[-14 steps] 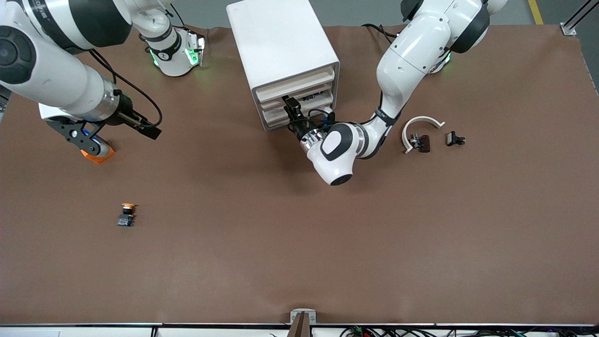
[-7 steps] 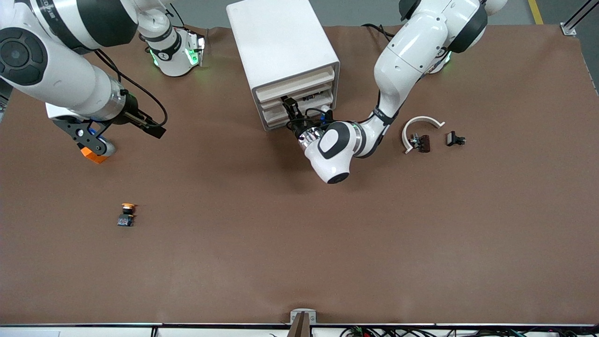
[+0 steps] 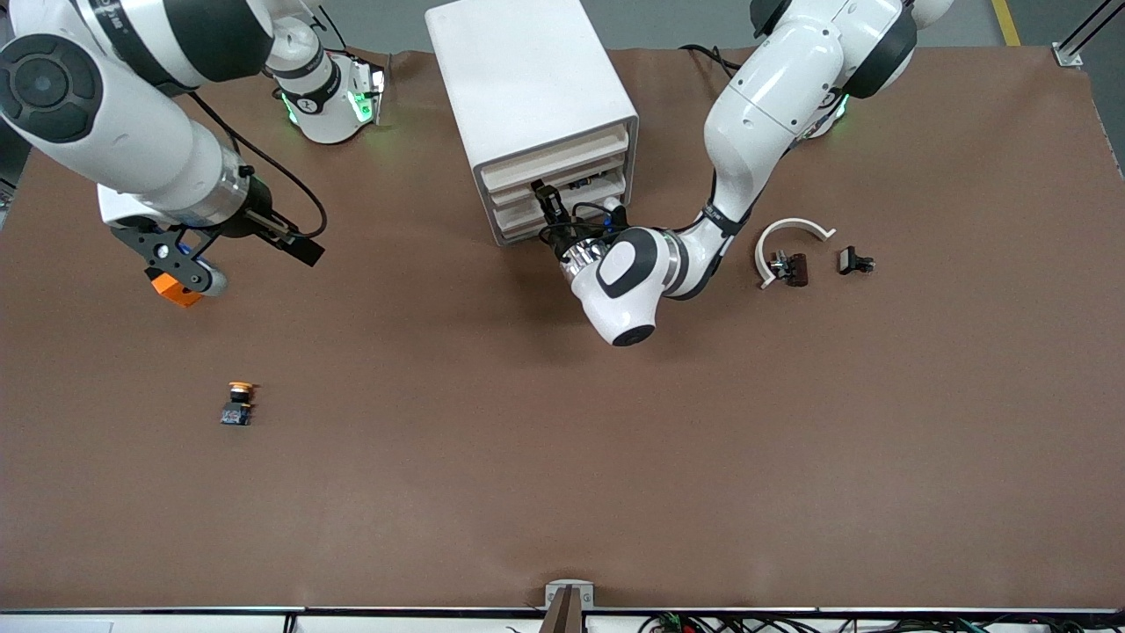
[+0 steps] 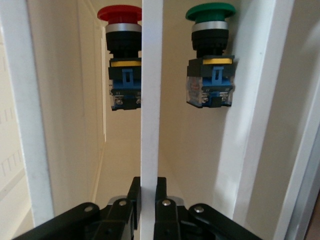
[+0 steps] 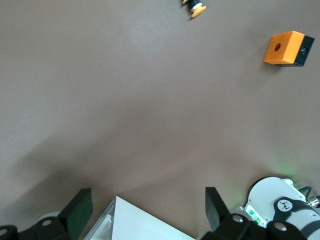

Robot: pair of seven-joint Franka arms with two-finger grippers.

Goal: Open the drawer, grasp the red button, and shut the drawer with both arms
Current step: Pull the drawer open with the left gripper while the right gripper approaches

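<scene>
The white cabinet [image 3: 527,79] stands at the back of the table with three shallow drawers closed. My left gripper [image 3: 547,204] is at its front, shut on the thin white front edge [image 4: 151,100] of a drawer [image 3: 518,230]; both fingers [image 4: 132,200] press flat on it. Inside, the red-capped button [image 4: 122,55] lies on one side of that edge and a green-capped one [image 4: 210,55] on the other. My right gripper [image 3: 180,268] hangs open with nothing in it over bare table between the orange cube [image 3: 171,290] and the cabinet, toward the right arm's end of the table.
An orange-capped button [image 3: 237,404] lies nearer the front camera than the orange cube [image 5: 289,48]. A white curved piece [image 3: 791,230] and two small dark parts [image 3: 795,268] [image 3: 854,261] lie toward the left arm's end.
My left gripper has closed on the drawer's front edge and edged in toward the cabinet. The right arm has drifted slightly toward the table's middle, still open.
</scene>
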